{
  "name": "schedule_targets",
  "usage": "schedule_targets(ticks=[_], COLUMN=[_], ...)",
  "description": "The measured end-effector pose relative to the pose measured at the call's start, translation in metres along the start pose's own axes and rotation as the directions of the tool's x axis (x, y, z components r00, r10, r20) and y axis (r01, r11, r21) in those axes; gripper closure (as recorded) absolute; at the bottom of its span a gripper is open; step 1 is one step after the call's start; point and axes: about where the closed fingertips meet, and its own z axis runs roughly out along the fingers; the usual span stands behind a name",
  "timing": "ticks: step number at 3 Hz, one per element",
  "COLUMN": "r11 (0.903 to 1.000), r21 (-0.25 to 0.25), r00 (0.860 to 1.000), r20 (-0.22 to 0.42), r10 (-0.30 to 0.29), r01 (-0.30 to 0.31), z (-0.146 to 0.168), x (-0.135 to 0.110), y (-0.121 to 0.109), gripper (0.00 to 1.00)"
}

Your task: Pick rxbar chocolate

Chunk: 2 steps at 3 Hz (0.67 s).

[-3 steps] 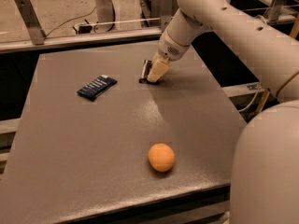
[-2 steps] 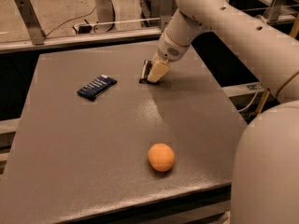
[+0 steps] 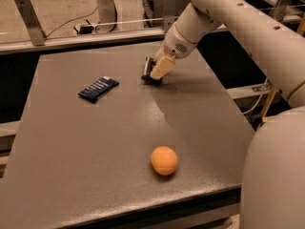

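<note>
Closed and slightly raised since before: tan hand down at flat black rxbar chocolate on matte grey table, grip indiscernible.

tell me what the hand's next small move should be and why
Probably a short straight lift: the hand sits low on the table, right on the rxbar chocolate, with the blue bar and orange well apart from it.

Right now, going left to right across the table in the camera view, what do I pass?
Dark blue bar → gripper, down at the rxbar chocolate. The orange lies nearer, overlapping the gripper sideways, so unplaced.
</note>
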Motion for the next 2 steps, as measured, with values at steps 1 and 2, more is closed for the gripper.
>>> schedule_targets(ticks=[1, 2], r11=[1.0, 0.9998], r21=[0.0, 0.013], r00=[0.995, 0.988], r20=[0.099, 0.154], r10=[-0.005, -0.014], r01=[0.005, 0.012], z=[-0.027, -0.054], x=[-0.009, -0.012], y=[-0.002, 0.0], gripper=[1.0, 1.0])
